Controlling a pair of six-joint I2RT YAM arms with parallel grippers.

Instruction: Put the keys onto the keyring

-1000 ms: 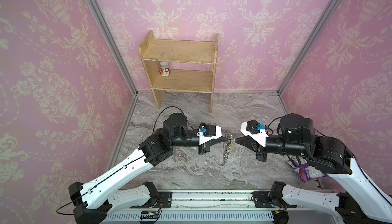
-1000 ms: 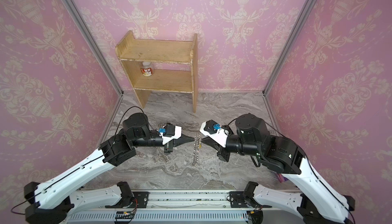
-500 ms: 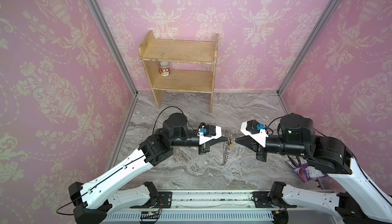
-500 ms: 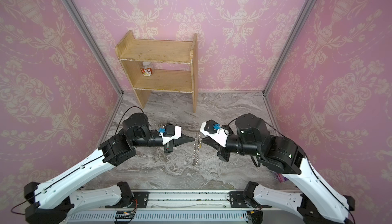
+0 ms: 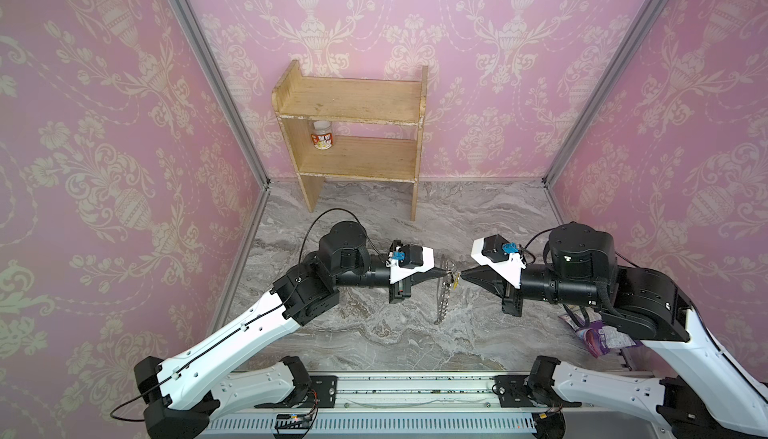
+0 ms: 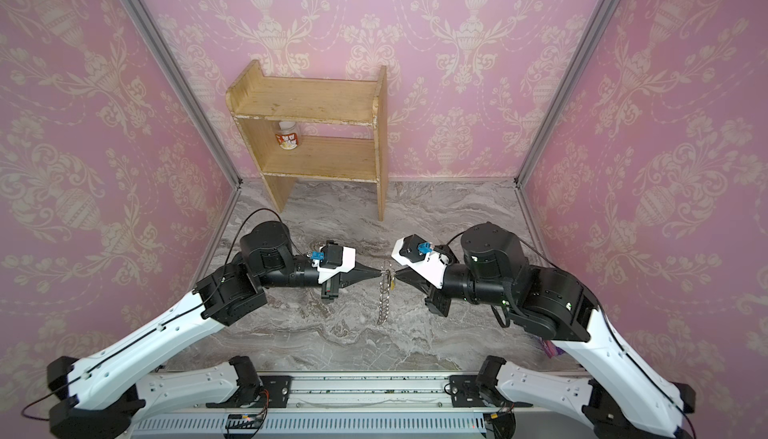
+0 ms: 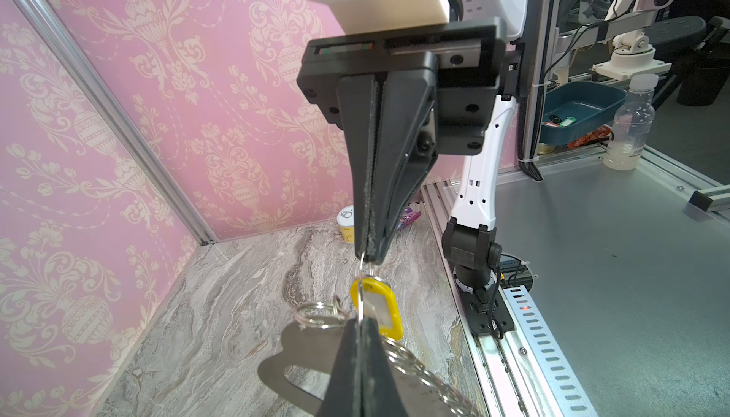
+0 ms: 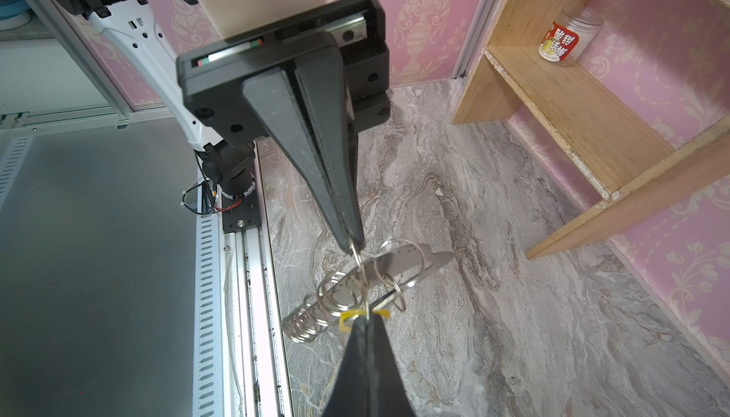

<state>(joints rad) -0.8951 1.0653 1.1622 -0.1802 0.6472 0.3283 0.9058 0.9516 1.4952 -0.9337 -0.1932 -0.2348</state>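
Left gripper (image 5: 444, 278): clamped keyring (image 8: 411, 255).
Right gripper (image 5: 463, 276): apparently pinched yellow key tag (image 7: 379, 308).
Wooden shelf (image 5: 353, 102): held jar (image 5: 322, 137).
Purple packet (image 5: 602, 337): behind right arm (image 5: 648, 304).

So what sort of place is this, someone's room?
Probably a mock room in a robotics lab. The pink wallpaper panels sit in bare metal framing. The two arms are mounted on a rail at the front. The left wrist view shows workshop clutter, like a blue tub, beyond the panels.
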